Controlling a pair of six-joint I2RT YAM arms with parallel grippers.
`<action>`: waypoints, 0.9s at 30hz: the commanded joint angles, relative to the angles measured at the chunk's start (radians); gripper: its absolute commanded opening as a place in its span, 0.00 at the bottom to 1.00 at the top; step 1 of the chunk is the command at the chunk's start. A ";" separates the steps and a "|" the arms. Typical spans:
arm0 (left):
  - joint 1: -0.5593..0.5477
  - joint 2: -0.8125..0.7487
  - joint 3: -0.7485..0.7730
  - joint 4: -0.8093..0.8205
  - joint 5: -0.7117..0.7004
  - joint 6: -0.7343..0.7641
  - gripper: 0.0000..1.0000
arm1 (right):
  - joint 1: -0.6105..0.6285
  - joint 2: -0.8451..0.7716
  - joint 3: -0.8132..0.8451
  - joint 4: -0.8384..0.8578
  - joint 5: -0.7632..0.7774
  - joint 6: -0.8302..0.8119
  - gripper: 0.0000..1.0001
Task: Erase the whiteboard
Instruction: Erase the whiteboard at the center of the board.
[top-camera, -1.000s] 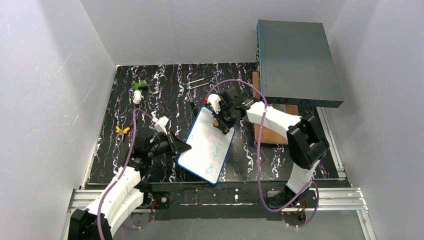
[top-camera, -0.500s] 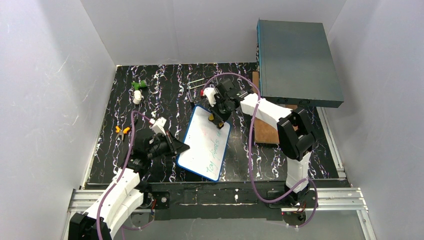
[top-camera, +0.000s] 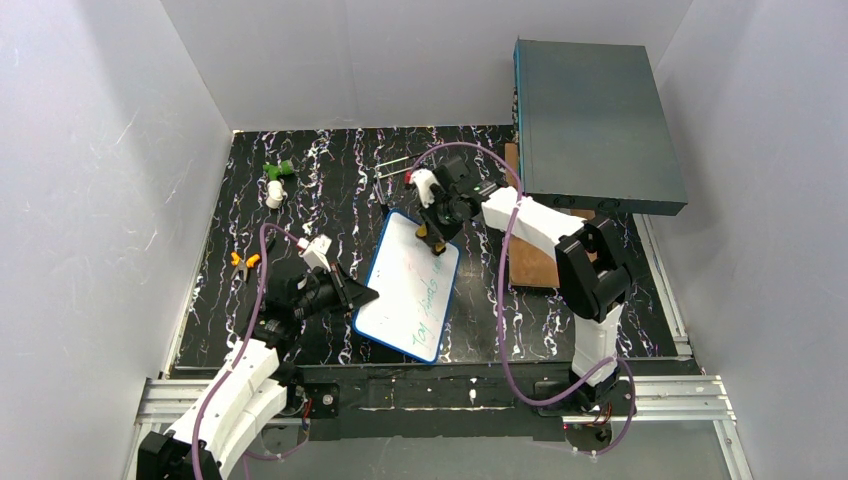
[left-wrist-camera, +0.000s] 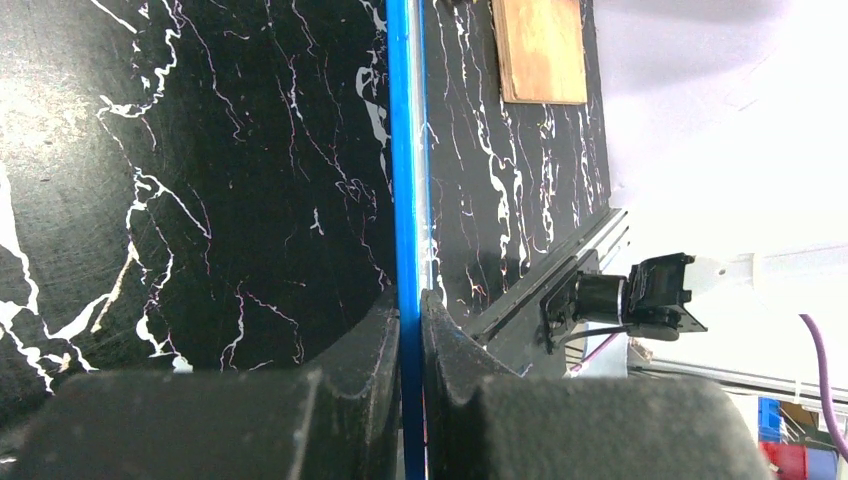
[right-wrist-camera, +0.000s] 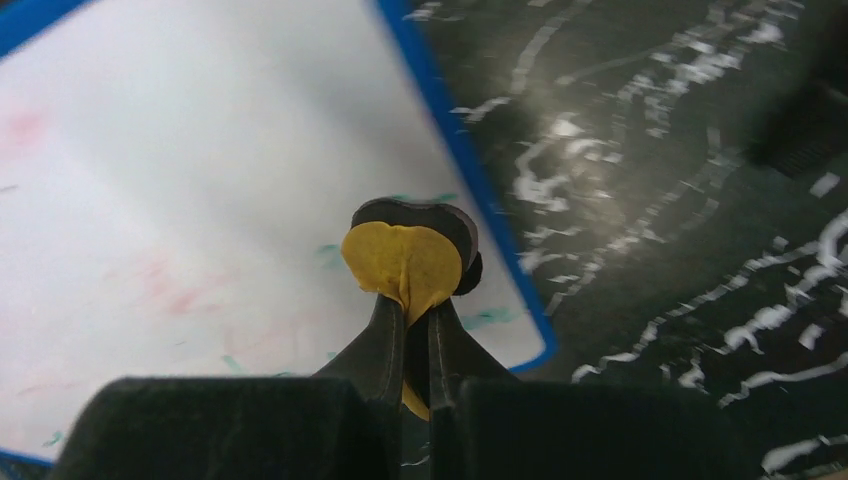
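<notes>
- The left end effector (left-wrist-camera: 410, 318) is closed, pinching the blue frame edge of the small rectangular whiteboard (top-camera: 405, 290).
- The right end effector (right-wrist-camera: 415, 328) is clamped on a round yellow pad with black backing (right-wrist-camera: 402, 262), which touches the board just ahead of it, near the far corner.
- The whiteboard is between both end effectors, held above the black marbled counter (top-camera: 330, 190).

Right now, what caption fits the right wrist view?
Right gripper shut on a yellow pad near a corner of the blue-framed whiteboard with faint red and green smudges.
</notes>
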 joint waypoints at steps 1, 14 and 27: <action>-0.005 -0.003 0.015 0.013 0.033 0.054 0.00 | -0.058 0.027 -0.013 0.080 0.121 0.068 0.01; -0.006 0.027 0.019 0.041 0.051 0.054 0.00 | 0.020 0.002 0.006 0.066 -0.048 0.054 0.01; -0.006 0.021 0.011 0.049 0.056 0.048 0.00 | 0.038 -0.003 0.023 0.117 0.115 0.204 0.01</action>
